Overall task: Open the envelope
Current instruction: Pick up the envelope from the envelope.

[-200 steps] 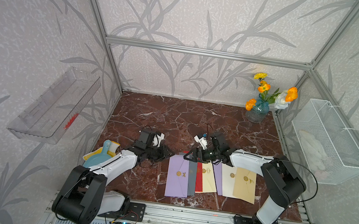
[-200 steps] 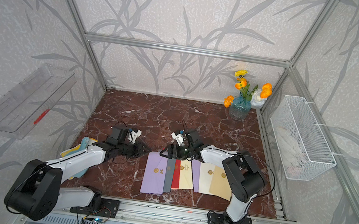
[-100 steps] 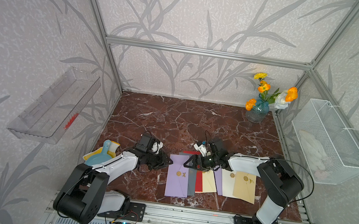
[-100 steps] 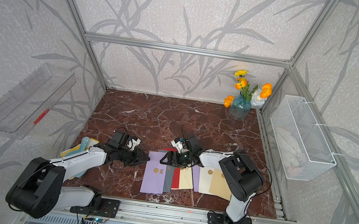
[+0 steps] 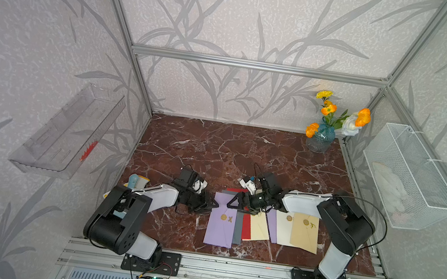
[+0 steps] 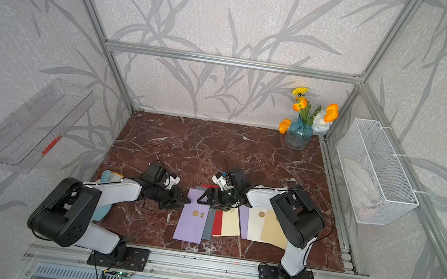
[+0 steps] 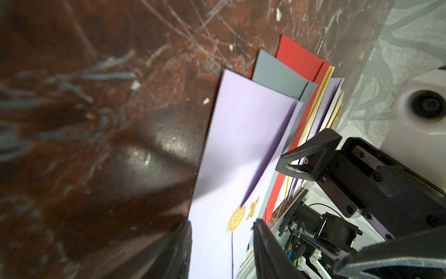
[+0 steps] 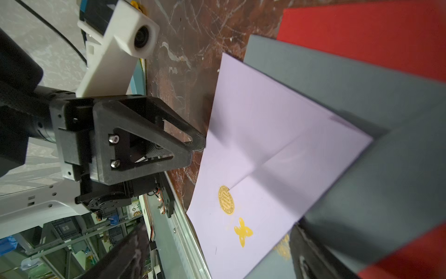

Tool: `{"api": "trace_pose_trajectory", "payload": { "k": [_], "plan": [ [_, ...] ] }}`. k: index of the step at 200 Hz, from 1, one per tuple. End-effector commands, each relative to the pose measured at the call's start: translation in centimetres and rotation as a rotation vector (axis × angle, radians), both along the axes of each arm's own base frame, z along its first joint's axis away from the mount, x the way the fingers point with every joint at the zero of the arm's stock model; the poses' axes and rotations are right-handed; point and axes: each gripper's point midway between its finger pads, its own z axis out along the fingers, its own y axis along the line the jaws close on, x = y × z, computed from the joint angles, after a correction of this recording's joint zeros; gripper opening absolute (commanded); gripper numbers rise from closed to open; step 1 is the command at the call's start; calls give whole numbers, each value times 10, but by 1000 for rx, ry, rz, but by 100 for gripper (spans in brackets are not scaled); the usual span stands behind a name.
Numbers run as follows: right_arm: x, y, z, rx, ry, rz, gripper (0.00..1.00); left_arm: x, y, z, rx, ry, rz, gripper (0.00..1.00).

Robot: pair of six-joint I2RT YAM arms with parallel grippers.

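Lilac envelope lies flat near the tabletop's front edge, approx mid-width. It's leftmost of a fanned row, w/ a grey envelope tucked under its right side. Long axis runs front edge to back edge. Flap is along the right long edge, tip pointing left & pinned by the gold seal.

Left pincer sits low at the envelope's left long edge, near the far end. Its tip is touching or just beside the paper, can't tell which. Jaws part open, nothing gripped; its wrist view shows lilac paper past the gap. Right pincer hovers over the far right corner, jaws spread wide, empty.

Key relation, as I judge it: the seal lies frontward of both pincers along the long axis, and the flap has to be worked from the right long edge toward its tip. Right pincer looks nearer the flap; left is better placed to pin the body down. Risk: grey envelope dragging along w/ it.
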Motion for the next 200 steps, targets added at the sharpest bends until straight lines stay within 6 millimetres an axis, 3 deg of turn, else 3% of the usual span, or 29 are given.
{"api": "trace_pose_trajectory", "payload": {
  "k": [1,77,113,145,200],
  "plan": [
    [-3,3,-20,-29,61,-13,91,-12,8,-24,78,62,5,44],
    [13,14,-13,15,41,-42,85,-17,4,-37,77,100,-8,42],
    [29,-3,-12,-30,9,-119,86,-20,7,-39,92,109,-6,42],
    [43,-17,0,-85,-77,-139,86,-20,9,-41,106,113,5,42],
    [58,-12,14,-60,-107,-129,86,-13,7,-39,101,104,18,42]
  ]
}}
